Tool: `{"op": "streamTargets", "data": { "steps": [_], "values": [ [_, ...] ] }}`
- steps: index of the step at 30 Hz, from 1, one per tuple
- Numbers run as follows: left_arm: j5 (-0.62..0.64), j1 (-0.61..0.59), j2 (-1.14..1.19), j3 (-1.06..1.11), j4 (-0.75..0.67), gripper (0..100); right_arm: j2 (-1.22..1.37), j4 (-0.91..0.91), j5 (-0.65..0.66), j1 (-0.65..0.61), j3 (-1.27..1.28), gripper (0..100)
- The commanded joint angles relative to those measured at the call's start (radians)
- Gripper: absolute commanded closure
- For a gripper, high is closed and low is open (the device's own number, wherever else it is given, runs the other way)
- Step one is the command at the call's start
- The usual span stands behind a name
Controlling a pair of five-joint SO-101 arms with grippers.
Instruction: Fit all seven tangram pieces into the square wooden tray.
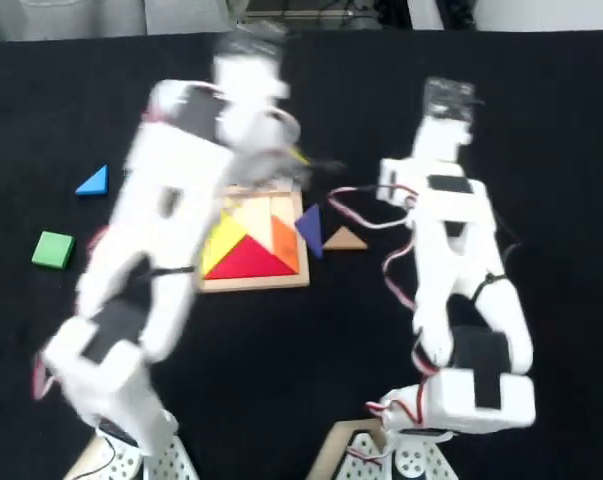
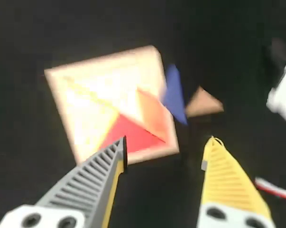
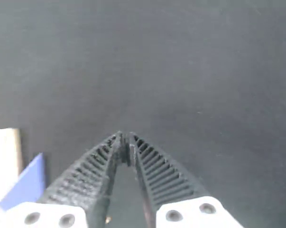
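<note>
The red piece point(image 1: 249, 262), yellow piece point(image 1: 219, 245) and orange piece point(image 1: 284, 240) were seated in the tray point(image 1: 256, 284). The dark blue piece point(image 1: 310, 228) and tan triangle point(image 1: 344, 239) were left just at its 3 o'clock, and the light blue triangle point(image 1: 94, 182) and green square point(image 1: 53, 249) well off toward 9 o'clock. The left end effector point(image 2: 167, 141) was held open and empty over the tray. The right end effector point(image 3: 125, 137) was closed on nothing.

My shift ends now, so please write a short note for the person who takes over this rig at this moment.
The left gripper hangs over the square wooden tray, jaws open, empty. The right gripper, jaws shut, holds nothing.
Done: yellow triangle, red triangle and orange piece lie in the tray.
Left: dark blue piece and tan triangle beside the tray; light blue triangle and green square farther off.
</note>
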Motion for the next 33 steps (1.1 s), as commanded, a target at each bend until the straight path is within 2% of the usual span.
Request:
{"op": "streamTargets", "data": {
  "steps": [1,6,9,13,16,21,24,28,33],
  "values": [
    [-0.084,-0.209,-0.407,0.056,0.015,73,-0.14,0.121,0.089,-0.118,-0.07,98.7],
    [-0.138,-0.498,-0.643,0.39,-0.021,73,-0.188,0.226,0.206,-0.261,-0.039,98.5],
    [-0.21,-0.59,-0.689,0.682,-0.109,73,-0.174,0.232,0.209,-0.295,-0.022,97.2],
    [-0.21,-0.65,-0.76,1.079,-0.359,73,-0.147,0.275,0.176,-0.315,-0.038,80.9],
    [-0.155,-0.674,-0.859,1.331,-0.502,73,-0.13,0.325,0.1,-0.364,-0.065,72.4],
    [-0.103,-0.677,-1.023,1.675,-0.763,73,-0.047,0.339,0.083,-0.479,-0.096,72.3],
    [-0.101,-0.677,-1.086,1.802,-0.888,73,0.045,0.336,0.08,-0.485,-0.145,72.3],
    [-0.103,-0.653,-1.106,1.89,-0.967,73,0.173,0.347,0.018,-0.453,-0.252,72.2],
    [-0.106,-0.599,-1.106,1.903,-0.964,73,0.266,0.388,0.015,-0.439,-0.338,72.2]
  ]
}}
